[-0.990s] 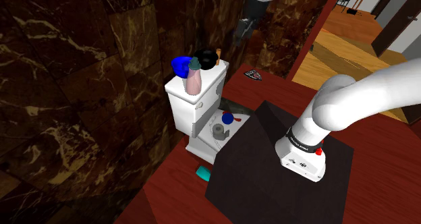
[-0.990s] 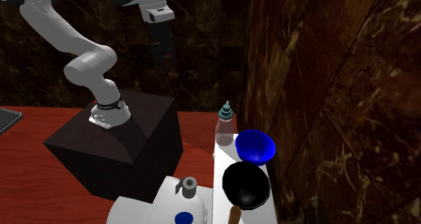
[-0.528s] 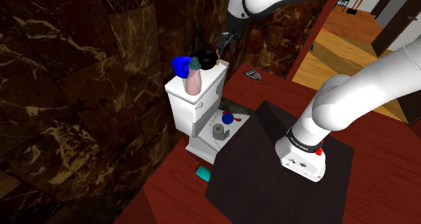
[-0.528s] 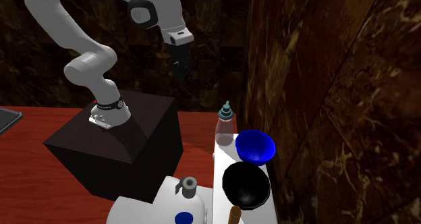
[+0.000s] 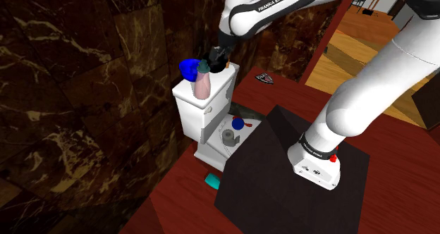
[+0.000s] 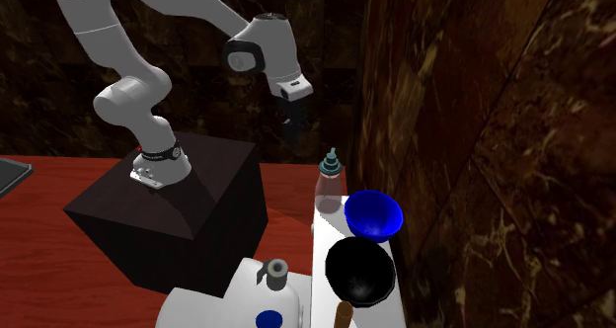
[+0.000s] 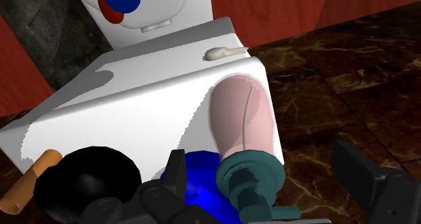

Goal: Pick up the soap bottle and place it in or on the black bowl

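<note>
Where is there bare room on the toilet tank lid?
Only a narrow strip of the tank lid along its front edge, beside the black bowl. The soap bottle, blue bowl and black bowl crowd the rest.

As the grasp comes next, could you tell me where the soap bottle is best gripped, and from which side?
The soap bottle stands upright at the end of the tank with the blue bowl close beside it, so probably come down from above and grip its pink body just below the teal cap.
</note>
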Controlling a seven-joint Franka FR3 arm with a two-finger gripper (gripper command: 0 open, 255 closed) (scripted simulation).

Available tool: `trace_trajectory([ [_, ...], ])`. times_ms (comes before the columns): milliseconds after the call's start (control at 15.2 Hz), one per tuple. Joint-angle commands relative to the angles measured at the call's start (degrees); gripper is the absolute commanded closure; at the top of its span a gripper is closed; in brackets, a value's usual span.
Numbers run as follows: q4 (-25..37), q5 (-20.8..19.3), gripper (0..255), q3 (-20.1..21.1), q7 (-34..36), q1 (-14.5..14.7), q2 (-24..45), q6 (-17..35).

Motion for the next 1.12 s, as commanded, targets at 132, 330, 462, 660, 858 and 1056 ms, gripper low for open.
trace_trajectory([
  [132, 4.12, -0.15, 0, 0.13, 1.64, -0.05, 8.9, 5.7],
  [330, 7.51, -0.26, 0, 0.12, 2.67, 0.0, 14.75, 8.68],
  [462, 7.6, -0.36, 0, 0.07, 2.74, -0.01, 16.14, 9.97],
  [660, 7.84, -0.51, 0, 0.01, 2.85, -0.03, 18.26, 11.86],
  [858, 8.12, -0.64, 0, -0.06, 2.94, -0.04, 20.13, 13.45],
  [1056, 8.13, -0.64, 0, -0.06, 2.94, -0.04, 20.14, 13.44],
])
